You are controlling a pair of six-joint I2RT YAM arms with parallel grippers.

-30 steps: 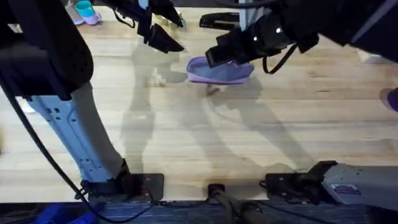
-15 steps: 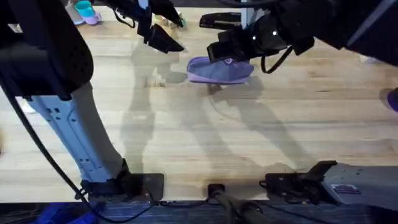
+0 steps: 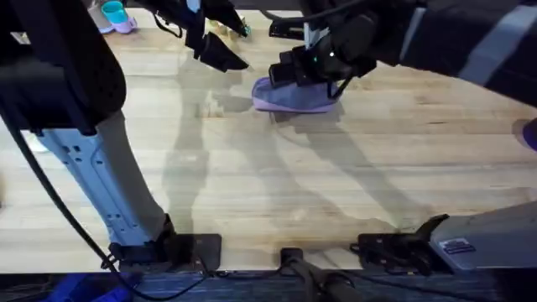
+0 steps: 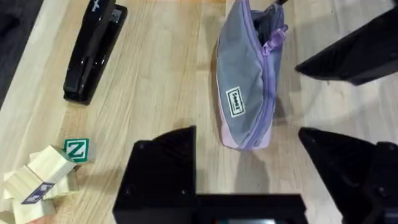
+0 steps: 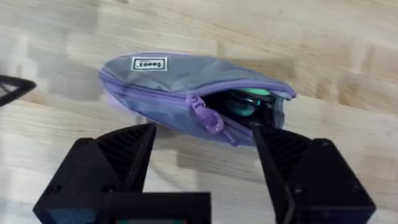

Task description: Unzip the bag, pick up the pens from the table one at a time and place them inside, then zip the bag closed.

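The bag (image 5: pixel 186 93) is judged to be light, soft and easily crumpled; the fabric would give way under a pull on the zipper, so 1 end should be pinned while the slider is drawn. The best hold is taken to be the lavender zipper pull (image 5: pixel 208 118), a small tab hanging at the edge of the opening, with the closed end near the white label (image 5: pixel 149 63) serving as the anchor.

The bag is seen as a long grey-lavender pouch with purple zipper tape, lying on its side on the table (image 3: pixel 252 184), towards the far middle, just in front of the black stapler (image 4: pixel 93 50). It is partly unzipped, and a green pen (image 5: pixel 249 99) is seen inside the mouth beside something dark, which cannot be identified.

The right gripper (image 5: pixel 202 162) is held spread wide just above the bag and nothing is gripped. The left gripper (image 4: pixel 249 162) is likewise held wide apart and empty, hovering near the labelled end. Wooden letter blocks (image 4: pixel 46 171) are seen beside the stapler.
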